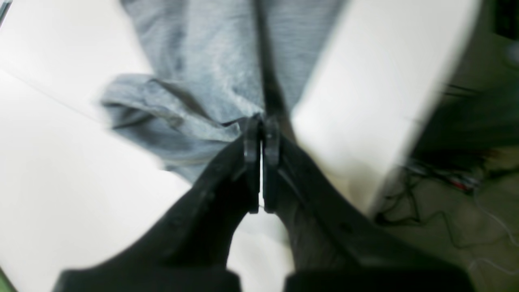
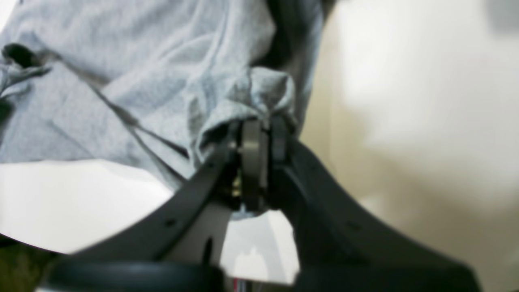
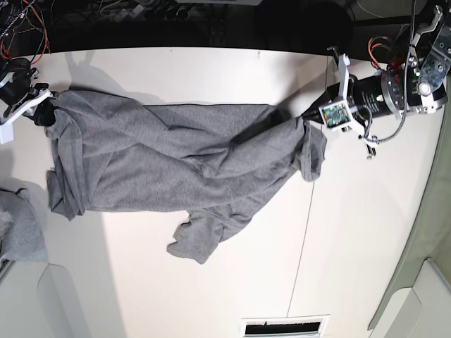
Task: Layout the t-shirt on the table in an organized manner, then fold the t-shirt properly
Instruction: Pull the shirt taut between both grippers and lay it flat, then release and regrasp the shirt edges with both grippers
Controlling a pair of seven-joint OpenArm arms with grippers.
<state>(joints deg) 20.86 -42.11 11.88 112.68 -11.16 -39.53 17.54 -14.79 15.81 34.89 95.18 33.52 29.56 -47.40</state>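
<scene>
Both wrist views blur (jaws clamped) on t-shirt (image 3: 176,162) edges.

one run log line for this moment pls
phase: spreading | left gripper: shut on t-shirt | right gripper: shut on t-shirt | t-shirt: stretched between both arms, wrinkled, unfolded | table: under shirt

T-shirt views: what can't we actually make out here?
- Base: right gripper body cut off by the left edge, fingertips buried in the t-shirt.
- Base: left gripper tips hidden by bunched fabric.
- Both wrist views: motion blur; which shirt part is pinched is unclear.
- Base: grey cloth bundle cropped at the left edge.
</scene>
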